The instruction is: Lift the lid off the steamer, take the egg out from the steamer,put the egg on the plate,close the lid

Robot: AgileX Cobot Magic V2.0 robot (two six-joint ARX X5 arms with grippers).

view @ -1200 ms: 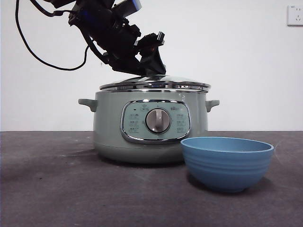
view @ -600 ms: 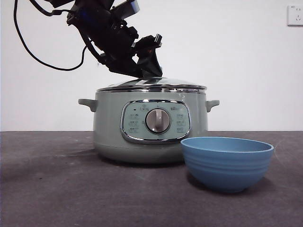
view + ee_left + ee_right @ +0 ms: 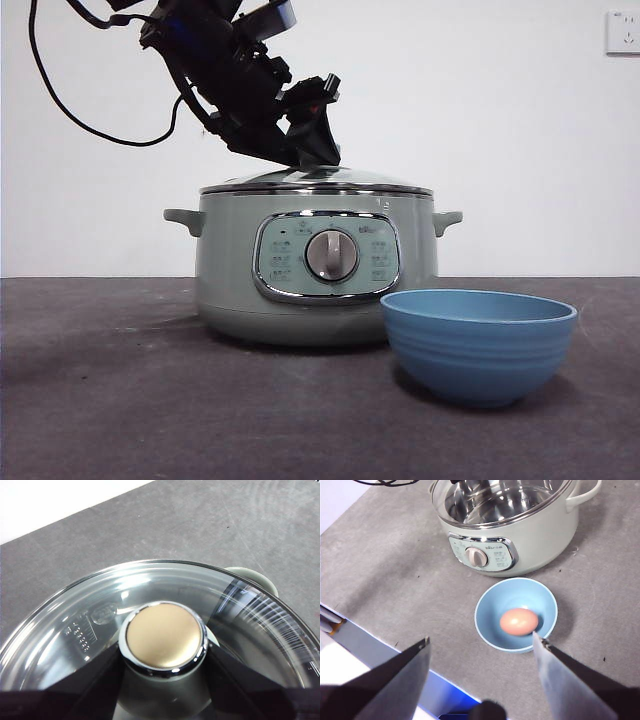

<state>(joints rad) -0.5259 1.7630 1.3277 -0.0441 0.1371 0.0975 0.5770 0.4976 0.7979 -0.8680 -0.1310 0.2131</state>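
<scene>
- Lid (image 3: 315,183) seated level on steamer (image 3: 315,265), knob (image 3: 165,635) clenched between left gripper (image 3: 165,665) fingers.
- Egg (image 3: 519,621) inside plate (image 3: 492,625), just beside steamer toward worktop (image 3: 120,400) front edge.
- Right gripper (image 3: 480,655) high above, fingers spread, grasping nothing.

A brown egg (image 3: 519,621) rests in the blue plate (image 3: 490,625) just beside the green steamer (image 3: 540,545) — right gripper (image 3: 482,645) spread wide above.
</scene>
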